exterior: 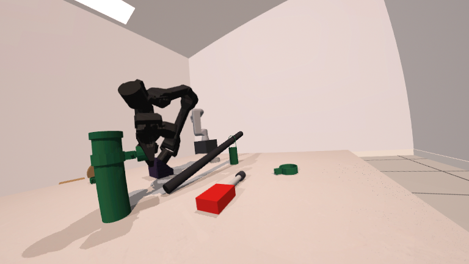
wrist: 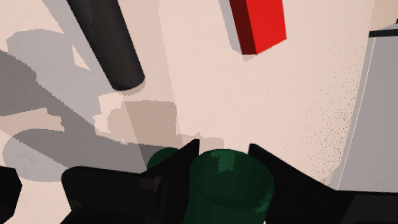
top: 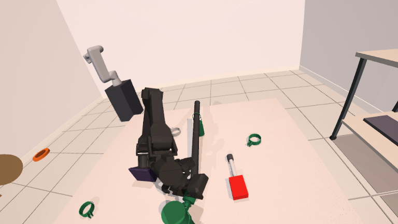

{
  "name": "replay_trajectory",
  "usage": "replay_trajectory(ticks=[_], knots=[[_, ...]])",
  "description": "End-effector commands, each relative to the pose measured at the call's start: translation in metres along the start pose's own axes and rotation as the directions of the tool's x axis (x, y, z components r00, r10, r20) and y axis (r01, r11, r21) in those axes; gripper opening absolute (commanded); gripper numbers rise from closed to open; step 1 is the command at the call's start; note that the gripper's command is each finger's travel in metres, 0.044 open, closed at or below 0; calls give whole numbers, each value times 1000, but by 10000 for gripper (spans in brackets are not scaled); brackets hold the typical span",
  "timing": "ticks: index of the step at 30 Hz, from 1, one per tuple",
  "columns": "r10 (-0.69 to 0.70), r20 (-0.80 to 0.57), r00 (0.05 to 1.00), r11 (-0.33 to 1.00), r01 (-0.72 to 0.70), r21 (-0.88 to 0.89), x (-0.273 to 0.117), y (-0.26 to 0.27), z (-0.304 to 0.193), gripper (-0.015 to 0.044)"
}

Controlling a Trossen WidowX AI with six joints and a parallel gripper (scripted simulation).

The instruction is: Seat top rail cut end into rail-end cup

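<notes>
The dark rail [top: 196, 139] [exterior: 203, 164] [wrist: 102, 35] slopes down from the loop cap [exterior: 234, 142] on the small green post [top: 201, 129] [exterior: 233, 156]. Its near end is low, close to the mat, outside and apart from the end cup. The big green post [top: 173, 213] [exterior: 113, 194] stands upright; its brace band [exterior: 104, 160] is high, a little below the post cap [exterior: 105, 135]. The green rail-end cup [exterior: 140, 153] [wrist: 232, 185] hangs off the band, its mouth open and empty. My gripper [exterior: 149, 159] [wrist: 223, 146] is shut on that cup, one finger on each side.
A red block [top: 238, 187] [exterior: 214, 198] [wrist: 267, 25] with a grey shaft lies right of the rail. Green band rings [top: 258, 142] [exterior: 290, 172] lie to the right and left. The arm stands on a purple base [top: 141, 175] [exterior: 157, 168] left of the rail.
</notes>
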State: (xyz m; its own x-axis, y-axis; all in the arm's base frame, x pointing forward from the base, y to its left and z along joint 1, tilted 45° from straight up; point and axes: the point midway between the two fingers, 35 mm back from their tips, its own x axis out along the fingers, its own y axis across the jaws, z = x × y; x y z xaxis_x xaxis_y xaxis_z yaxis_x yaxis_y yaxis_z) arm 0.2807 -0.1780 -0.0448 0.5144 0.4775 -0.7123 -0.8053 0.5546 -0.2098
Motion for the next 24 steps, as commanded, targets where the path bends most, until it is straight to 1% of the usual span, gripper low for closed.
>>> replay_trajectory(ticks=[1,24], knots=[[-5,20,1000,999,5,-38,-3,3,-1,0],[7,108,994,981,14,-194,-11,17,-3,0]])
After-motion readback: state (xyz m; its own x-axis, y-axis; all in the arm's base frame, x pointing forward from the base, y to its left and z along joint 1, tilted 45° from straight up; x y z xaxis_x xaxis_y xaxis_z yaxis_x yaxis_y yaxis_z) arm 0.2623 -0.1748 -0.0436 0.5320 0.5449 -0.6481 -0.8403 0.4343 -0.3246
